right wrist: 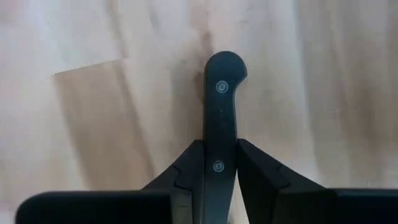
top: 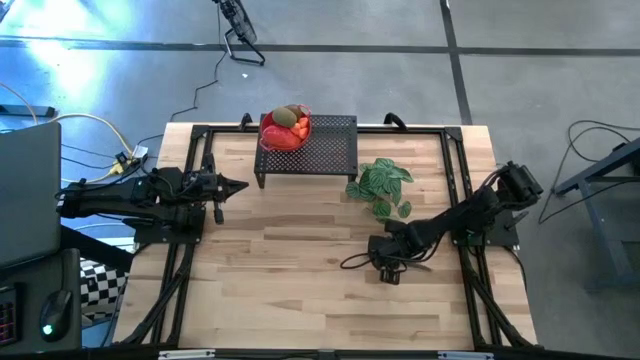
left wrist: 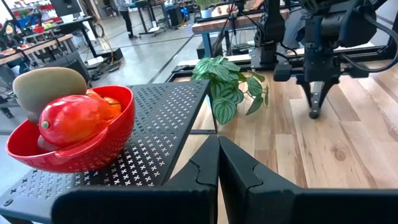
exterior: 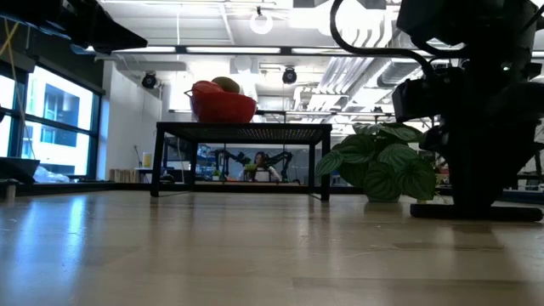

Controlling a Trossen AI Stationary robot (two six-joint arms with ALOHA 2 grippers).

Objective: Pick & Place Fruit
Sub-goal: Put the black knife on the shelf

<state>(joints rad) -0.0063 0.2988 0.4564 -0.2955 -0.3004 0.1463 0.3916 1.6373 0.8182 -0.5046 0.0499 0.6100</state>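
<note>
Looking down past my right hand [right wrist: 219,165], I see its two fingers clamped on the black handle of the knife [right wrist: 221,99], which lies flat on the wooden surface [top: 300,250] directly under the hand. The plant [top: 383,186] stands near this hand, between it and the rack [top: 325,140]. My left hand [left wrist: 217,163] is closed with nothing in it and hovers beside the rack. The fruit [left wrist: 73,117] is in the red bowl [left wrist: 93,152] on the rack, near the left hand.
</note>
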